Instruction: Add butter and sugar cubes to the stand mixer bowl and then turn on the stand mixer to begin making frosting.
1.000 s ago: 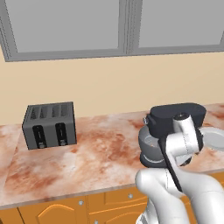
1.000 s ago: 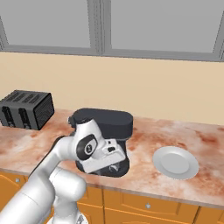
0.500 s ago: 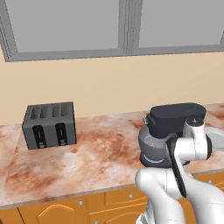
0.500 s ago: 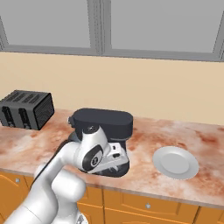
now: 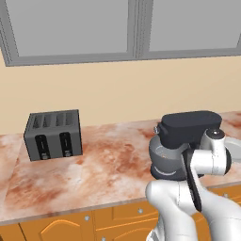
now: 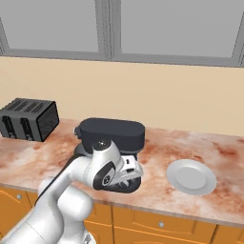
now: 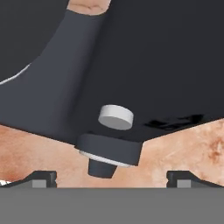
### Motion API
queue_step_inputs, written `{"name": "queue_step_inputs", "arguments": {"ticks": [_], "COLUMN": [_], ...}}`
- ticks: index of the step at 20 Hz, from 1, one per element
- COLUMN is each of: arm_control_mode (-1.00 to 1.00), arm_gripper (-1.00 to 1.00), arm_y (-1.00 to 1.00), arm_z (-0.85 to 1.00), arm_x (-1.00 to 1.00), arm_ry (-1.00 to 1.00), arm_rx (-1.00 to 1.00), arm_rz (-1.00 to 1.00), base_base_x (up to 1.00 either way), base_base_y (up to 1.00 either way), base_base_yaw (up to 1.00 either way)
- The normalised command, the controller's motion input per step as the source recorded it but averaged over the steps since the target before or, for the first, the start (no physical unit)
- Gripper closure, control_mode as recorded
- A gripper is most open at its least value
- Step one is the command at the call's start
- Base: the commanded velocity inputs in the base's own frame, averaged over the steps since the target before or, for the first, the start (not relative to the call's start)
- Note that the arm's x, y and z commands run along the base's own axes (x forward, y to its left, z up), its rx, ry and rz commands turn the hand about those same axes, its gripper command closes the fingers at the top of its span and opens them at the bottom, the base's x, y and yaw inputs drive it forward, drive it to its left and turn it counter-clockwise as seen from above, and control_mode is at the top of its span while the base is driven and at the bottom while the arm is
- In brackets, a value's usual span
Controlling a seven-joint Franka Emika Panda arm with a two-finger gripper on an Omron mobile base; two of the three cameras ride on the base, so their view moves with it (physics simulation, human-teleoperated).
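Observation:
The stand mixer is charcoal black and stands on the counter with its head down over the grey stand mixer bowl. My gripper hangs low by the mixer's side, at the front of the counter. In the hand view the gripper is open, its fingertips set wide apart with nothing between them. Straight ahead of them on the mixer's dark body sits a small grey side knob. Below it is a dark round stub. The butter and the sugar cubes are out of view.
A dark grey four-slot toaster stands at the counter's left. A flat white plate lies to the right of the mixer. The marbled counter runs along a beige wall, with orange drawers under its front edge.
My hand has swung a little to the right and lower along the mixer's side. The gripper stays open. Mixer, toaster and plate have not moved.

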Motion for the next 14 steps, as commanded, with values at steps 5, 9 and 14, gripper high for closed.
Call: {"name": "queue_step_inputs", "arguments": {"ticks": [5, 9, 14], "arm_control_mode": [-1.0, -1.0, -1.0], "arm_gripper": [-1.0, -1.0, -1.0], "arm_y": [0.02, 0.17, 0.38], "arm_z": [-0.33, -0.28, -0.33], "arm_x": [0.04, 0.21, 0.29], "arm_ry": [0.0, 0.0, 0.0], "arm_rx": [0.0, 0.0, 0.0], "arm_rz": [-0.06, -0.03, 0.0], "base_base_x": [0.0, 0.0, 0.0], "base_base_y": [0.0, 0.0, 0.0], "base_base_yaw": [0.0, 0.0, 0.0]}}
